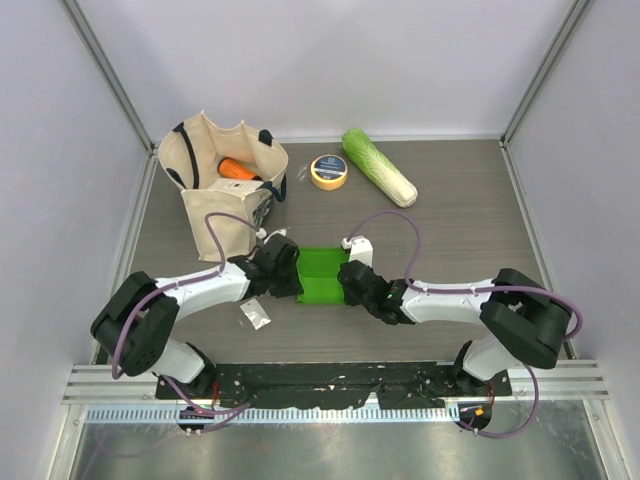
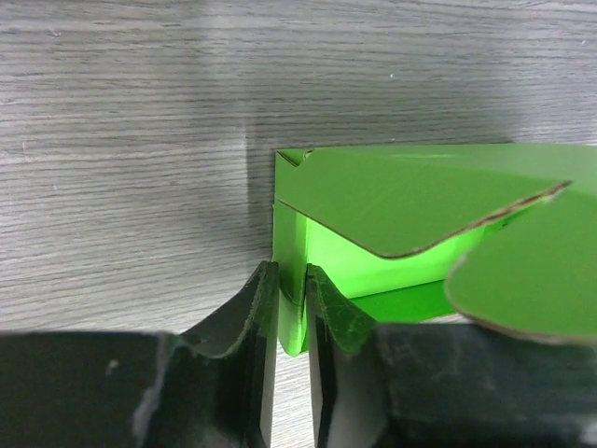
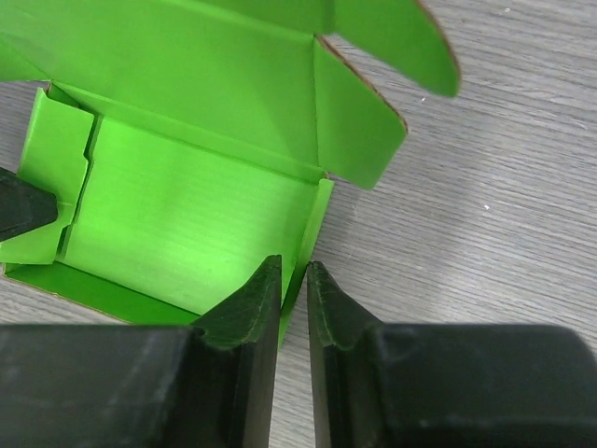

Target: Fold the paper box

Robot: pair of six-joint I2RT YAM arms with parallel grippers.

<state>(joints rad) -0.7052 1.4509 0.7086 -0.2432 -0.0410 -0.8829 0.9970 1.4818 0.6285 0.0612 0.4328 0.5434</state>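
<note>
The paper box [image 1: 322, 275] lies on the wooden table [image 1: 460, 230] at the middle of the workspace, between the two grippers and just in front of the arms. It is bright green and partly formed. Its floor is flat on the table, its low side walls are raised, and its lid panel and rounded flaps stand open.

The left gripper [image 1: 285, 272] meets the box from the left. In the left wrist view its fingers [image 2: 256, 317] are nearly closed, pinching a thin upright wall at the corner of the box [image 2: 392, 196]. A lid flap with a curved edge hangs above that corner.

The right gripper [image 1: 352, 285] holds the opposite side. In the right wrist view its fingers [image 3: 247, 308] are pressed together on the short end wall of the box [image 3: 187, 215]. A dark tip of the other gripper shows at the far end of the box.

Farther back on the table, well apart from the box, stand a cream tote bag [image 1: 215, 190] holding an orange carrot [image 1: 237, 168], a roll of yellow tape [image 1: 329, 171] and a pale-green cabbage [image 1: 378, 167]. A small white packet [image 1: 255, 314] lies near the left arm.
</note>
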